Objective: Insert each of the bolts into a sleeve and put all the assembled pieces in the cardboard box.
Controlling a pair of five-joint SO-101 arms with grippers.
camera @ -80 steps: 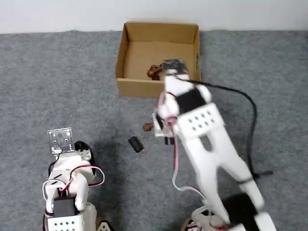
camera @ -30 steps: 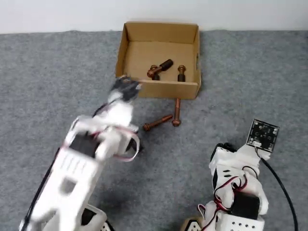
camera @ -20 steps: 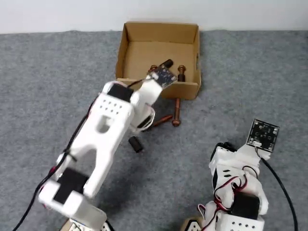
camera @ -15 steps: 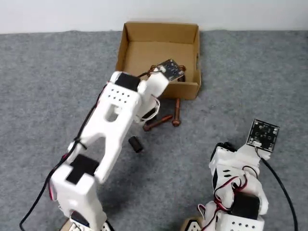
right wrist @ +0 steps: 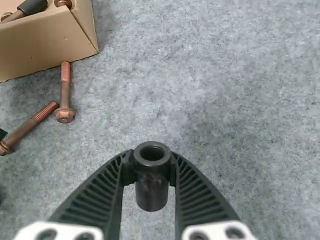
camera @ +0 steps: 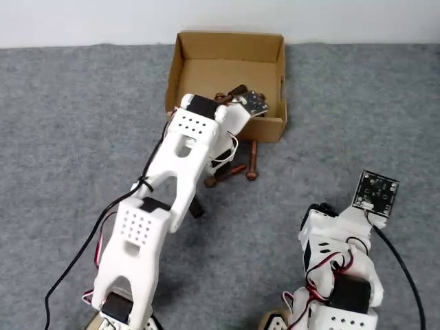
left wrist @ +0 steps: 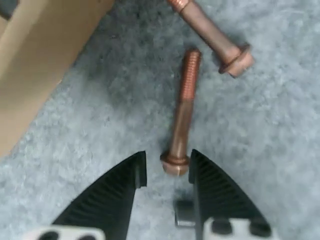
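Copper bolt (left wrist: 182,120) lies head-first between the parted fingers of the left gripper (left wrist: 168,164); the right gripper (right wrist: 151,162) clamps a black sleeve (right wrist: 151,190)

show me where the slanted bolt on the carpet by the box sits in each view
High view: the slanted bolt lies in front of the cardboard box, partly under an arm.
Left wrist view: the slanted bolt, head between the left gripper tips.
Right wrist view: the slanted bolt, by the box.
Shared landmark: the other bolt, its head beside the slanted one's threaded tip.
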